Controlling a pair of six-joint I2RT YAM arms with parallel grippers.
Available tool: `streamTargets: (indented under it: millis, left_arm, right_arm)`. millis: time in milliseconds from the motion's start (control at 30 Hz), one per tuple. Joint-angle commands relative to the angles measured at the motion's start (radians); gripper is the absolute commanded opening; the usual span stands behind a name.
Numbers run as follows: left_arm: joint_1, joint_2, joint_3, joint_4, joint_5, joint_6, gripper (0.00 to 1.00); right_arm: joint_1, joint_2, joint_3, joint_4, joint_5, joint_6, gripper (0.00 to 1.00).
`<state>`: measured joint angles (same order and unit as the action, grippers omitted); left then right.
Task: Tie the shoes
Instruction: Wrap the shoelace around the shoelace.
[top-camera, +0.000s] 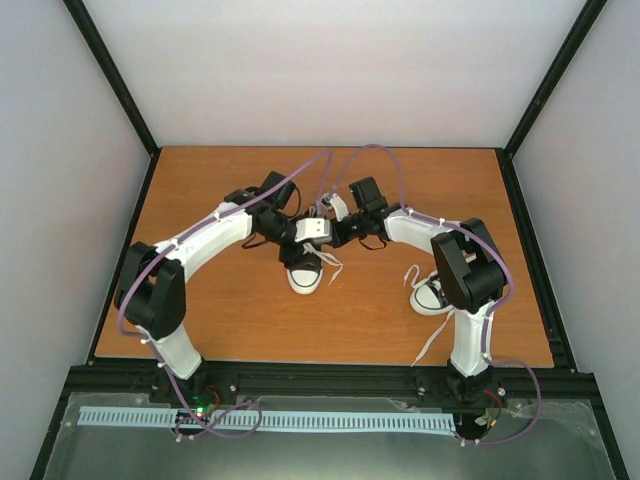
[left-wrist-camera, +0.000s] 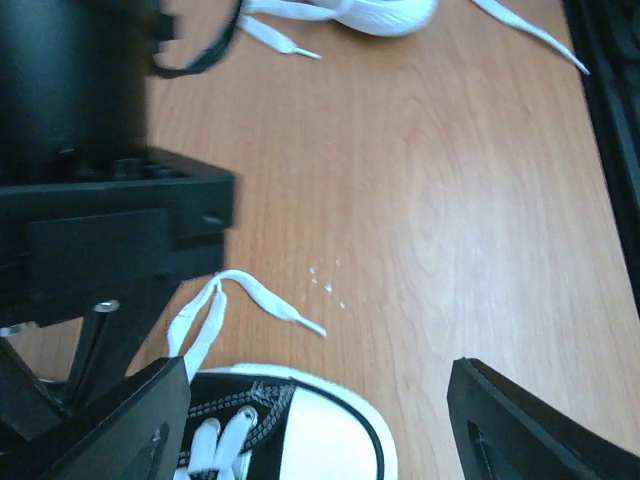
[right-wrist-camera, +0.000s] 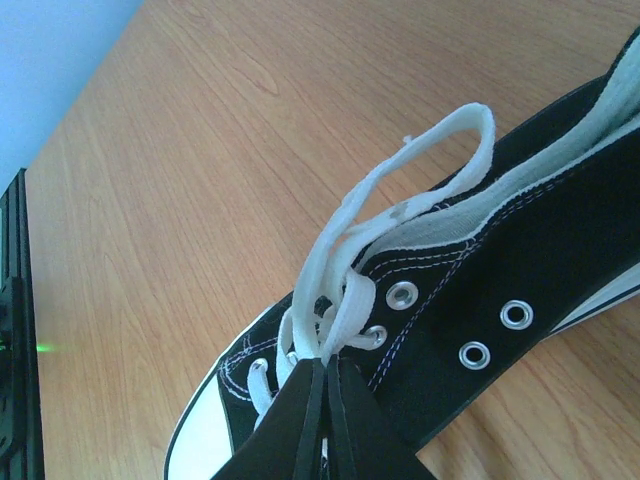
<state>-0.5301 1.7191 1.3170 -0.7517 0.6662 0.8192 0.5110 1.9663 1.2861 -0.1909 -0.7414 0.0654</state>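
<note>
Sneaker (top-camera: 304, 270) toe faces near edge; left end effector (left-wrist-camera: 315, 378) spread, right end effector (right-wrist-camera: 325, 368) seemingly pinching lace (right-wrist-camera: 335, 245).

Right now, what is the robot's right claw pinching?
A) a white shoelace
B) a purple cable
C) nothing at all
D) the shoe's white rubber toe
A: in the right wrist view the right gripper has its fingers shut together on the white lace that loops up from the black shoe.
</note>
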Motion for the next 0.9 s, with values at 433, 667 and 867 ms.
streamTargets:
  millis: [433,667,867]
  left_arm:
    - [0.099,0.035,0.083,-0.001,-0.268,0.535,0.98]
    - [0.099,0.153,0.141,0.016,-0.176,0.676,1.00]
    - [0.097,0.190,0.132,0.049,-0.154,0.672,0.95]
  right_arm:
    - [0.000,0.023,0.017,0.008,-0.031,-0.023,0.03]
    - [0.000,0.052,0.032,0.030,-0.066,-0.001,0.03]
    - [-0.003,0.043,0.028,0.022,-0.062,-0.005,0.03]
